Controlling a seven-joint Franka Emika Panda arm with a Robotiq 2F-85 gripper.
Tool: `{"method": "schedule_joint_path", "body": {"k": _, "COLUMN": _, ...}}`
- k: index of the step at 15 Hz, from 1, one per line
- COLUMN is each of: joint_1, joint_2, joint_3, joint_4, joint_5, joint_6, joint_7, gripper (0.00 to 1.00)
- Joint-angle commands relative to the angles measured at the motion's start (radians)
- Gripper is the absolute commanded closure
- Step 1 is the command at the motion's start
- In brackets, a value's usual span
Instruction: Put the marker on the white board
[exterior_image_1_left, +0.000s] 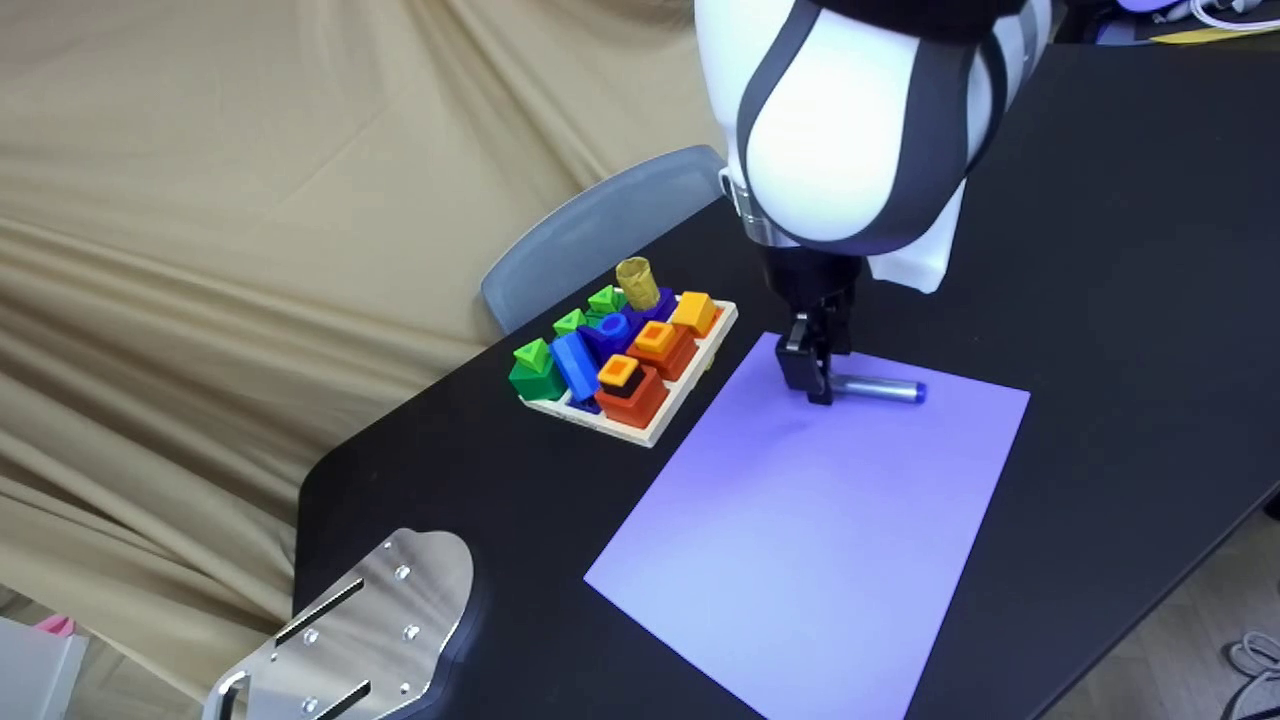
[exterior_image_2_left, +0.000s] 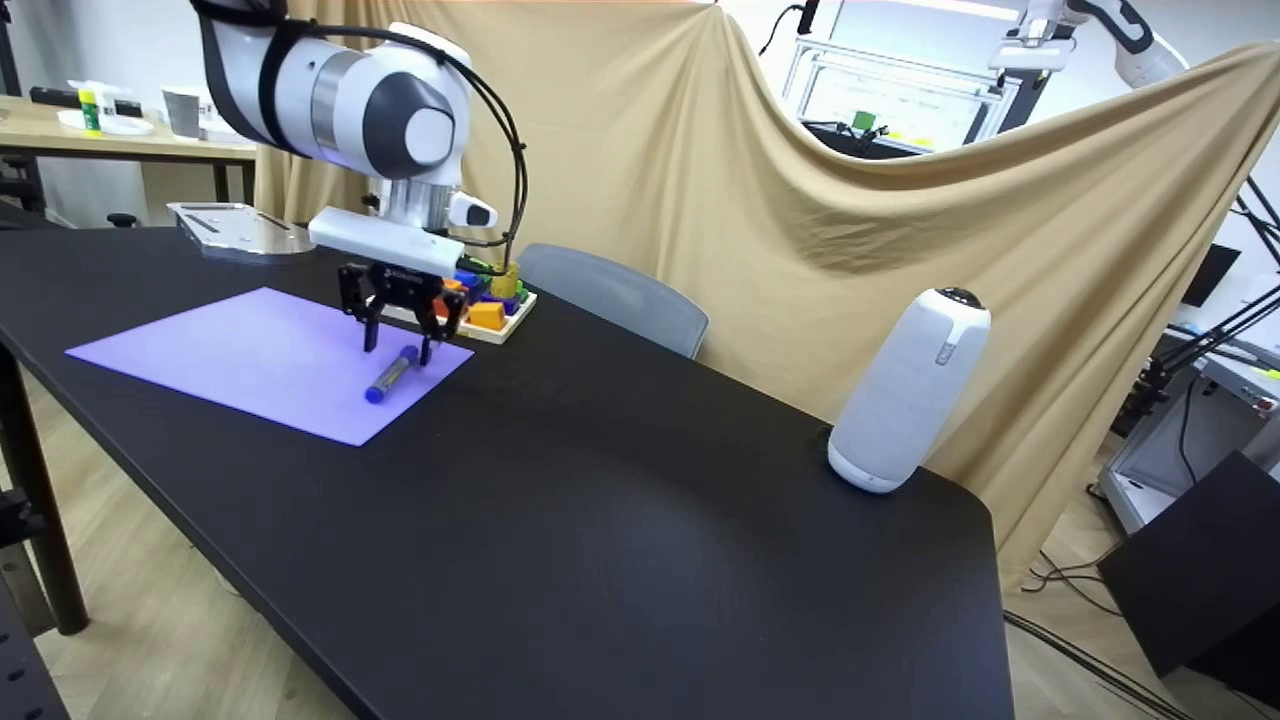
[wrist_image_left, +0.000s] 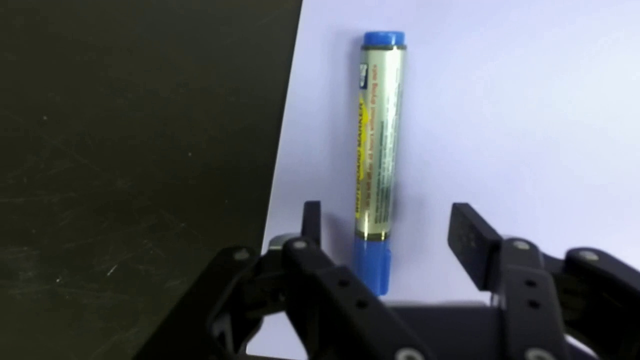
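The marker, a slim silver stick with a blue cap and blue end, lies flat on the white board. It shows in both exterior views and in the wrist view. The white board, a pale lavender sheet, lies on the black table in both exterior views and under the marker in the wrist view. My gripper is open, low over the sheet near its edge. In the wrist view its fingers stand apart on either side of the marker's capped end; neither appears to touch it.
A white tray of colourful blocks stands beside the sheet, close to the gripper. A metal plate is on the table, and a tall white speaker-like device stands near the table's far end. A grey chair is behind the table.
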Motion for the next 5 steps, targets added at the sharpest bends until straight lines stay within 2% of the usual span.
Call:
{"method": "schedule_joint_path", "body": {"k": 1, "joint_1": -0.016, "joint_2": -0.044, "joint_3": 0.011, "joint_4": -0.006, "joint_5": 0.027, "joint_6": -0.051, "joint_7": 0.026, "gripper": 0.02}}
{"method": "schedule_joint_path", "body": {"k": 5, "joint_1": -0.024, "joint_2": -0.11, "joint_3": 0.006, "joint_4": -0.038, "joint_5": 0.046, "joint_6": -0.071, "joint_7": 0.03, "gripper": 0.0}}
